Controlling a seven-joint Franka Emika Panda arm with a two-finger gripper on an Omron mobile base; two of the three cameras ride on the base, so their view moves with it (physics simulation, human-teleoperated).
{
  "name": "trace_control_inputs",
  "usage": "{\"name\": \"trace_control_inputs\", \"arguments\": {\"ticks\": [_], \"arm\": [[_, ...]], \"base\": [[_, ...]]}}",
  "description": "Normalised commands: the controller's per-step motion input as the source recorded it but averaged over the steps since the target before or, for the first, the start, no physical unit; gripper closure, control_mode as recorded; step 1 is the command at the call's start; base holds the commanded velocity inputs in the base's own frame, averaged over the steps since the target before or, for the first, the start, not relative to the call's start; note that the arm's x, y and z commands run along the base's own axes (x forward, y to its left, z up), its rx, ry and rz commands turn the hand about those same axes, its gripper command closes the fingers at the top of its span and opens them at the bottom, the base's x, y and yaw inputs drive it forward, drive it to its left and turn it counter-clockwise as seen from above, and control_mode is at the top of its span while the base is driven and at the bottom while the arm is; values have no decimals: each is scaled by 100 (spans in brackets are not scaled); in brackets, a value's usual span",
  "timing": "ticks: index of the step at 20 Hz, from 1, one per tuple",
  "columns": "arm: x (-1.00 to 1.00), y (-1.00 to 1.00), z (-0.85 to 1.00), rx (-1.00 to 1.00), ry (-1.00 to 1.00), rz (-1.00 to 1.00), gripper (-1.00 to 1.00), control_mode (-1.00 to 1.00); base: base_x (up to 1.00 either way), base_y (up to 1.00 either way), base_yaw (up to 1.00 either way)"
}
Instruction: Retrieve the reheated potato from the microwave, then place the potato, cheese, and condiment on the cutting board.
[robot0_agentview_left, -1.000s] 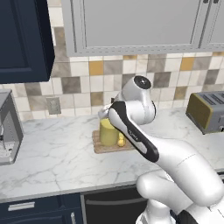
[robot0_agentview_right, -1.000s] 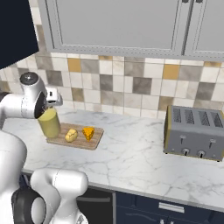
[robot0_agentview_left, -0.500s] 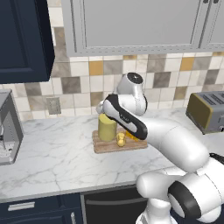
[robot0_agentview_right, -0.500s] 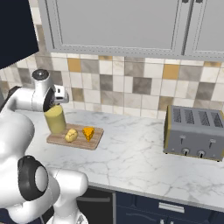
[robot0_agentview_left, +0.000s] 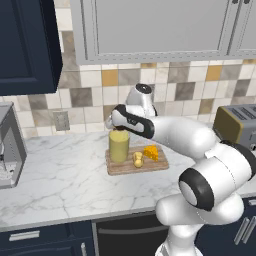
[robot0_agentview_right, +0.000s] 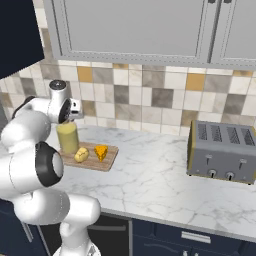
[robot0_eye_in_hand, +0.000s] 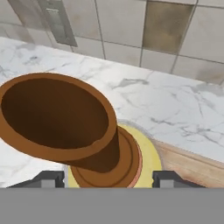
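Standing upright, cap up, the bottle sits on the board's 9 o'clock end; potato and cheese beside it. My gripper straddles its neck, jaws apart, not pinching.

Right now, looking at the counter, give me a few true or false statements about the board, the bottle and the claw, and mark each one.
1. The condiment bottle stands upright on the cutting board. True.
2. The cheese lies on the bare marble counter beside the toaster. False: it sits on the cutting board, far from the toaster.
3. The potato rests on the board between the bottle and the cheese. True.
4. The claw is clamped shut on the potato. False: it is above the bottle's brown cap, fingers spread either side of the neck.
5. The bottle has tipped onto its side. False: it is upright.
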Motion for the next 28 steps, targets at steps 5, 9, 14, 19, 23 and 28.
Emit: {"name": "trace_control_inputs", "arguments": {"ticks": [5, 9, 14, 19, 23, 28], "arm": [[49, 10, -32, 0, 8, -2, 100, -100], [21, 2, -25, -1, 5, -2, -100, -100], [-16, -2, 0, 0, 0, -2, -100, -100], [-39, -4, 1, 0, 0, -2, -100, -100], [-51, -5, 14, 0, 0, -2, -100, -100], [-95, -15, 33, 0, -1, -1, -100, -100]], "base": [[0, 0, 0], [0, 0, 0], [0, 0, 0], [0, 0, 0], [0, 0, 0], [0, 0, 0]]}}
